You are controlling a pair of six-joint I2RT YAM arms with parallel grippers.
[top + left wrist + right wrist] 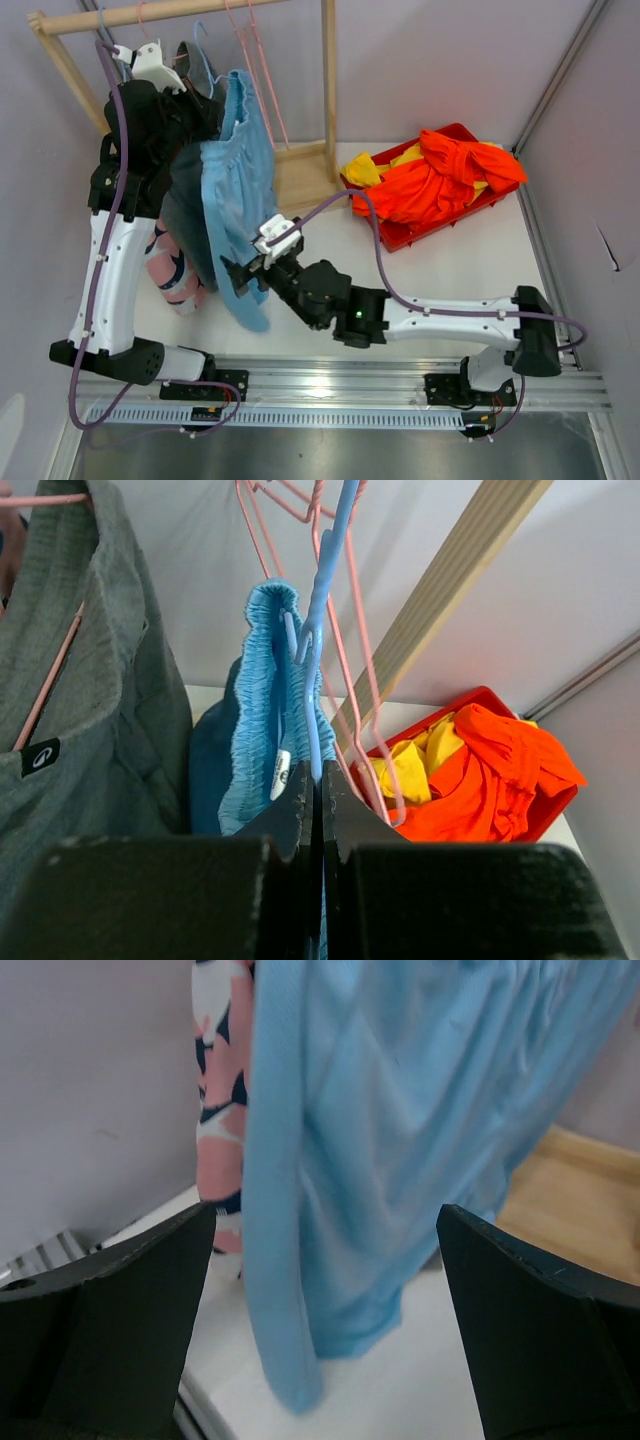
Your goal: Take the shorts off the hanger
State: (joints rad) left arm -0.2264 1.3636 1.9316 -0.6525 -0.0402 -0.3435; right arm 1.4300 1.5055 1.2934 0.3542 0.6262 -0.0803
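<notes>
The left hand (318, 780) is clenched on the blue hanger (327, 580), whose stem runs down between its pressed-together fingers, high at the rail of the rack (328, 90). The shorts (235, 190), light blue, hang from that hanger with the gathered waistband bunched at its shoulder and the legs falling below the rail, in front of the rack's foot. The right hand (240, 272) is released, jaws wide, at the bottom of the shorts with the hem lying between its fingers but not pinched. The step in hand looks like steadying the hanger while the other arm gets hold of the cloth; the next move probably calls for the right hand to close on the hem and draw it down and away from the rack until the waistband slips off. A grey top (90, 700) and a patterned piece (170, 275) hang on the rack just left of the shorts, and bare pink hangers (350, 680) sit beside the blue one, so they could snag. The desk (450, 270) is white, with a red bin (400, 235) of orange and yellow clothes (440, 180) right of the rack; plain pale walls close it in.
</notes>
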